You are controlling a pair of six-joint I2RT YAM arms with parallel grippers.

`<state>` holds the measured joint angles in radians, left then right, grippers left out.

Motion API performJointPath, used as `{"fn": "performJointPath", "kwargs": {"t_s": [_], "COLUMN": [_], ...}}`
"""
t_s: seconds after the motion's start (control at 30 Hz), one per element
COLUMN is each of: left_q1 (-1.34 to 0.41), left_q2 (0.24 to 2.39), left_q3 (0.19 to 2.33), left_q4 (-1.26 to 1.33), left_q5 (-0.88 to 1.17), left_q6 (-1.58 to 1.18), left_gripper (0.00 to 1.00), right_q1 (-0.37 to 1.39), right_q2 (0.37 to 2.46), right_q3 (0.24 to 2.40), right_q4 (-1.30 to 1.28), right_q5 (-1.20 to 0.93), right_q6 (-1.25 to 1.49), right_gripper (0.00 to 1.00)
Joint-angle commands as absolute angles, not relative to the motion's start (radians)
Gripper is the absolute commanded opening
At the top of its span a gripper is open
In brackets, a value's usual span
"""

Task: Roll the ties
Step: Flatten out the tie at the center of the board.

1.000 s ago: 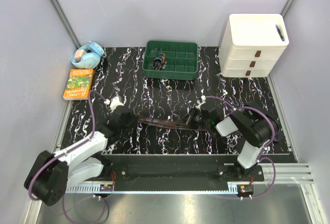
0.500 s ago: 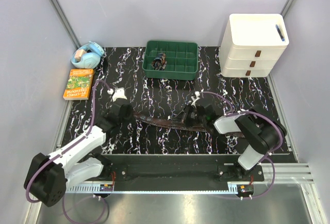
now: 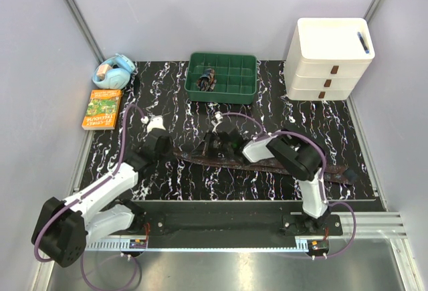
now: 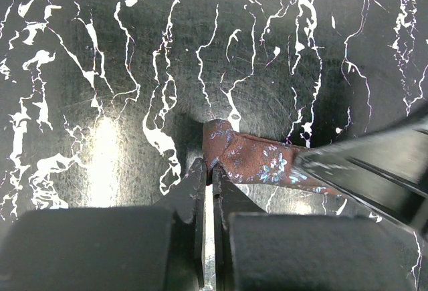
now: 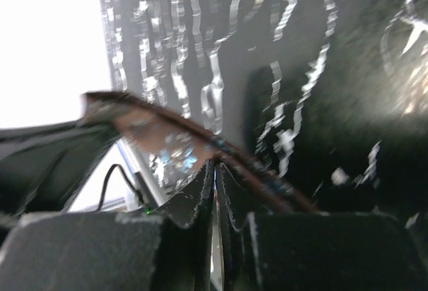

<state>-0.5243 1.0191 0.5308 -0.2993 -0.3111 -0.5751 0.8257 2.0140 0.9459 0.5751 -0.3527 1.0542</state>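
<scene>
Item, one tie (image 4: 253, 160): dark brown cloth with a small pale floral pattern, lying flat on the black white-veined table surface (image 4: 100, 70). Left gripper (image 4: 211, 166): fingers pressed together with only a hairline gap, their tips pinching the near edge of the tie's folded end. That end sits directly at and just beyond the tips, and the rest of the cloth runs off to the gripper's right. Right gripper (image 5: 215, 165): view motion-blurred. Fingers closed to a thin slit, and the tie crosses the tips as a raised slanting band, passing behind them. In the overhead view this gripper sits on the tie near the left gripper, and the long remainder of the cloth trails behind it along the table, under its own arm, to a pointed end well beyond the arm's base. Other contents, all well ahead of both grippers: a green compartment tray (image 3: 221, 97) holding a small dark bundle (image 3: 207, 79); a white three-drawer unit (image 3: 328, 50) off to the right; an orange book (image 3: 102, 108) and a light blue object (image 3: 115, 71) off to the left.
</scene>
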Motion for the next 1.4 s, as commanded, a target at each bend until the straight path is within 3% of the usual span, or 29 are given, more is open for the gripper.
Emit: {"fn": "performJointPath", "kwargs": {"t_s": [0.0,0.47,1.17,1.37], "left_q1": [-0.522,-0.525,-0.805,-0.831], "left_q2": [0.989,1.0,1.258,1.333], "left_q3": [0.557,0.555,0.707,0.69], "left_q4": [-0.284,-0.236,-0.293,-0.279], "left_q5": [-0.308,-0.223,-0.456,-0.463], "left_q6": [-0.557,-0.552,-0.532,-0.54], "left_gripper": [0.0,0.0,0.0,0.0], "right_q1": [0.845,0.874,0.602,0.591], "right_q2": [2.091,2.126,1.41,1.341], "right_q3": [1.02,1.078,0.744,0.693], "right_q4": [0.601,0.572,0.091,0.054], "right_q5": [-0.347,-0.339,-0.256,-0.256], "right_q6": [1.077,1.071,0.861,0.85], "right_gripper": [0.1,0.09,0.11,0.12]}}
